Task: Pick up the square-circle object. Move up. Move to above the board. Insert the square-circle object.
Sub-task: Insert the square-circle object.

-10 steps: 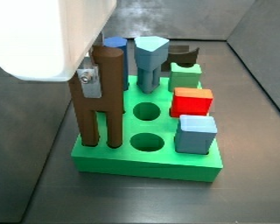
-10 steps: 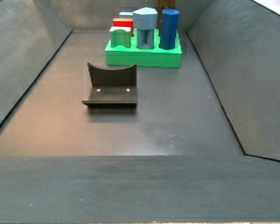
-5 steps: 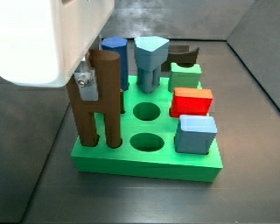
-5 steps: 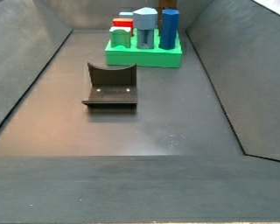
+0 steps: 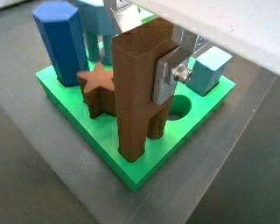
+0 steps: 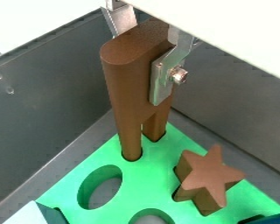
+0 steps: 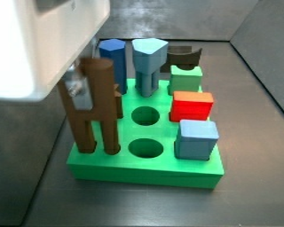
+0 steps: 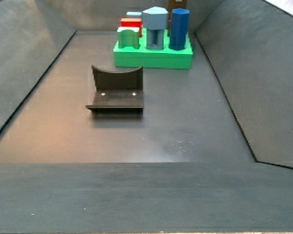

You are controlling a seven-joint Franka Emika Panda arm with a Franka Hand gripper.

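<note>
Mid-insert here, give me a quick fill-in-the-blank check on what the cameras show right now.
1. The gripper grips the upper part of the square-circle object, whose colour is ____.
2. The two legs of that object reach down to the ____ board.
3. In a wrist view, the short brown peg beside it is shaped like a ____.
4. The dark fixture stands on the floor, apart from the board, and holds ____ pieces.

Missing words: brown; green; star; no

The thick bright-green board [image 8: 154, 56], crowded with coloured pegs, sits at 12 o'clock; the dark L-shaped fixture [image 8: 114, 90] stands nearer centre.
</note>
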